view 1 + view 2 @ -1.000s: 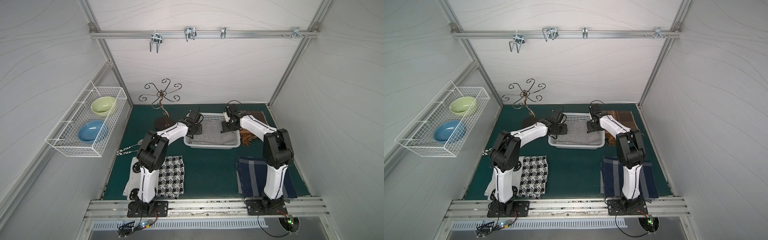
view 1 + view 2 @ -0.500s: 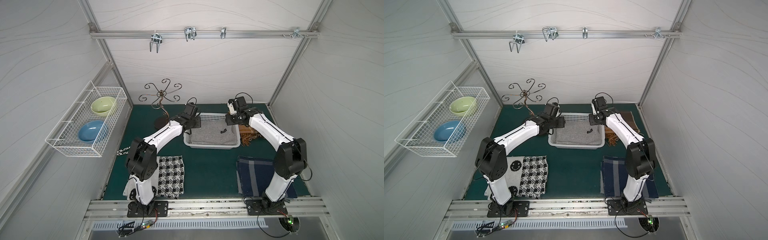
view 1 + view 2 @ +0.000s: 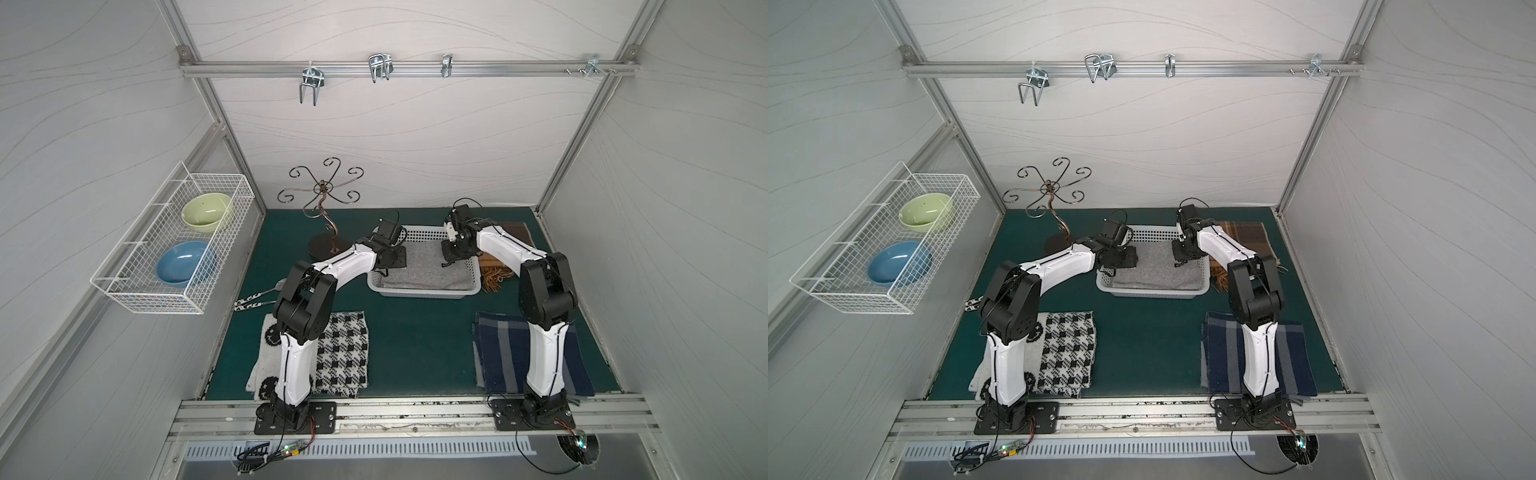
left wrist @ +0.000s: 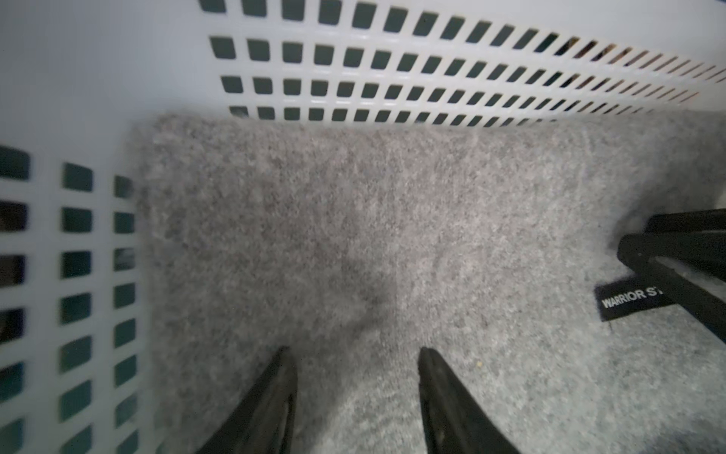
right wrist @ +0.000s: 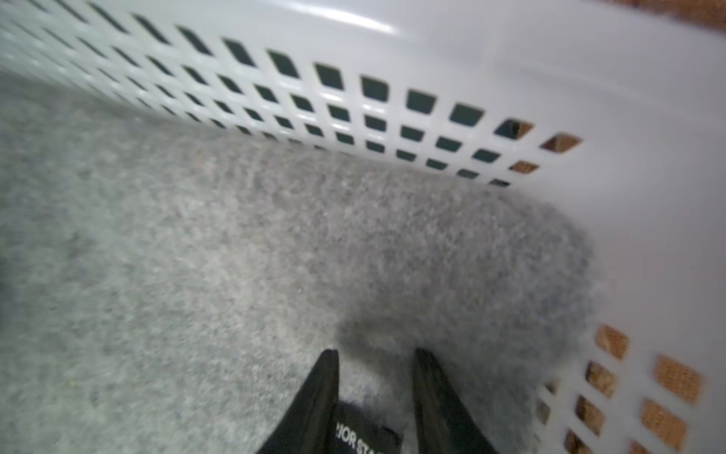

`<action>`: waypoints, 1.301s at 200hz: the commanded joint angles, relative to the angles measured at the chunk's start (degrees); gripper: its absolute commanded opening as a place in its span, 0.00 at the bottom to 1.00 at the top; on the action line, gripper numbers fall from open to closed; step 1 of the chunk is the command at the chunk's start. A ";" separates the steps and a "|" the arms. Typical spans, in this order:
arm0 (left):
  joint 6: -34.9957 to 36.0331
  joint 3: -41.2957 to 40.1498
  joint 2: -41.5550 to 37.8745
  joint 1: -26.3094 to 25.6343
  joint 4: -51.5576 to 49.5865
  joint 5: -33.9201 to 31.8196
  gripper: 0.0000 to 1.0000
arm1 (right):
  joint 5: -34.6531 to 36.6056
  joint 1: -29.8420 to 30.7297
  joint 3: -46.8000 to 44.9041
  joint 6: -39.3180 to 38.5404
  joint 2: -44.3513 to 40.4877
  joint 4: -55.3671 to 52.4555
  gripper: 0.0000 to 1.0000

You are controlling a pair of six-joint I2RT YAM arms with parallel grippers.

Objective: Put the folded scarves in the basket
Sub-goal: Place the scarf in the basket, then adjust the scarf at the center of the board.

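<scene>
Grey scarf (image 3: 424,270) flat in basket (image 3: 419,294), looks placed — left gripper (image 4: 353,350) over its 9 o'clock end, right gripper (image 5: 375,350) at 3 o'clock, both parted, holding nothing — free to lift out

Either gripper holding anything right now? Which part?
Nothing visibly held. The scarf lies flat in the basket; left gripper and right gripper both open over it, right by its label.

blk tag (image 4: 628,300) on scarf (image 4: 353,236), reads "WARRIOR ST"
</scene>
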 commanded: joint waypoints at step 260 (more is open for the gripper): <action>-16.42 -42.11 -57.72 -22.83 -2.58 -5.46 0.56 | 13.55 22.41 -51.55 38.88 -54.28 -21.01 0.55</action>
